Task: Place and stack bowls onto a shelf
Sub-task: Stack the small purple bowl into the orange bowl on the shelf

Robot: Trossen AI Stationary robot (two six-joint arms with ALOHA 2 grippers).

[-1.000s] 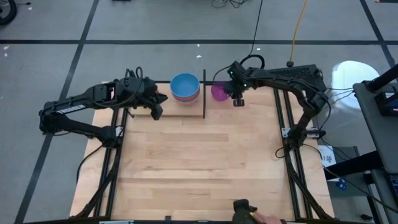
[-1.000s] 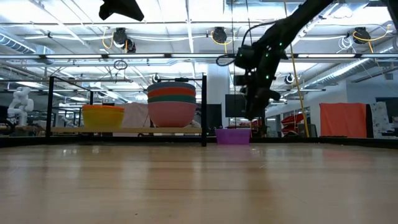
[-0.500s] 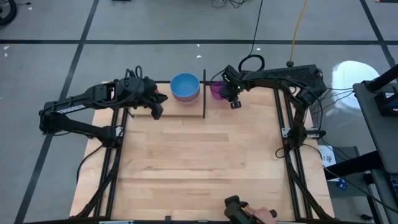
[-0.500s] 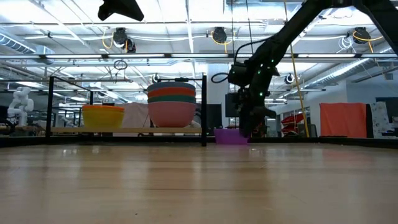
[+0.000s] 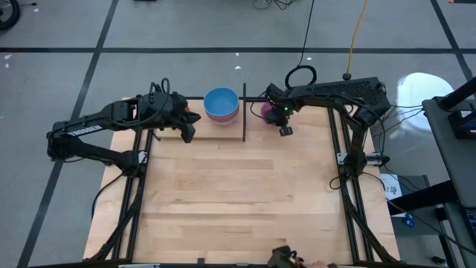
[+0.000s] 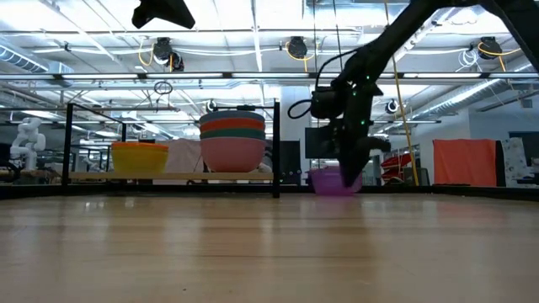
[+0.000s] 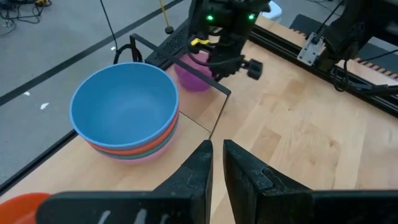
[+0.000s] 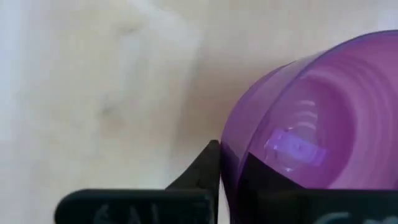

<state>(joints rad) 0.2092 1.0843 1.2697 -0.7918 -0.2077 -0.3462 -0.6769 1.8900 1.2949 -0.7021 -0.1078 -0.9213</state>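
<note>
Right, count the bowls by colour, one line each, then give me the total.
Blue bowl: 1
Red bowl: 1
Green bowl: 1
Pink bowl: 1
Yellow bowl: 1
Orange bowl: 1
Purple bowl: 1
Total: 7

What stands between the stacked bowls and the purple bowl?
In the high view, the shelf's black upright rod stands between the stacked bowls and the purple bowl, gripped by the right end effector.
</note>
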